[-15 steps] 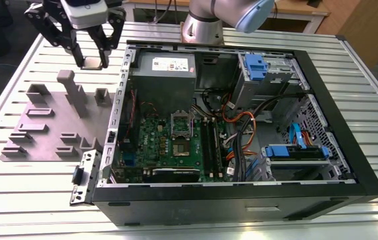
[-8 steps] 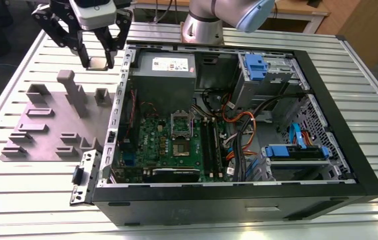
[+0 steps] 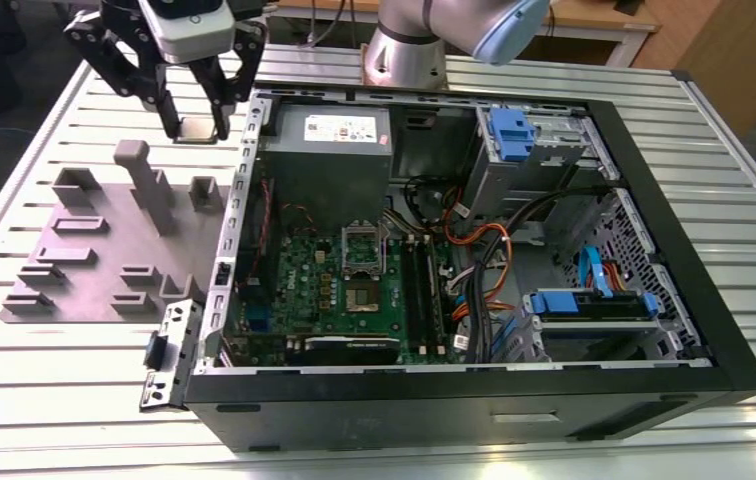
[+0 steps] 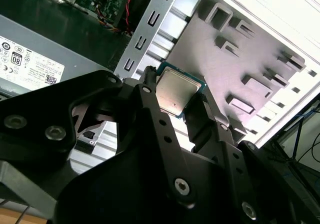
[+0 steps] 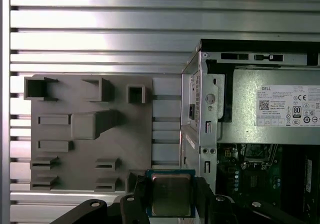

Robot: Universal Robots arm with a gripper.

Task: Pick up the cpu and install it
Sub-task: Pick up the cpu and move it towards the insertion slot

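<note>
Exterior view: the fingers [image 3: 170, 112] are hanging above the tabletop [image 3: 58, 400], closed around the cpu [image 3: 197, 131], which is sitting flat between their tips and clear of every surface. A grey holder plate [image 3: 98, 250] with upright blocks is lying below and beside the fingers, and the open computer case [image 3: 648, 170] is standing just beside them on the other side. Inside the case, a green board [image 3: 331, 300] is lying well apart from the fingers, with a square socket [image 3: 358, 293] near its middle, and a grey power supply box [image 3: 331, 140] is sitting nearer to them.

Second wrist view: two black fingers [image 4: 150, 101] are pinching opposite edges of the cpu [image 4: 175, 91], its pale metal top facing the camera. The grey plate [image 4: 220, 59] is showing beyond the fingertips, and the power supply box [image 4: 40, 49] is lying off to one side of them.

First wrist view: the fingers [image 5: 136, 191] are gripping the cpu [image 5: 171, 196] from both sides, narrowed to its width. Beneath them, the cpu is hovering over the gap between the edge of the grey plate [image 5: 90, 134] and the metal wall of the case [image 5: 200, 124]. The slatted tabletop [image 5: 100, 24] is stretching away beyond the plate.
</note>
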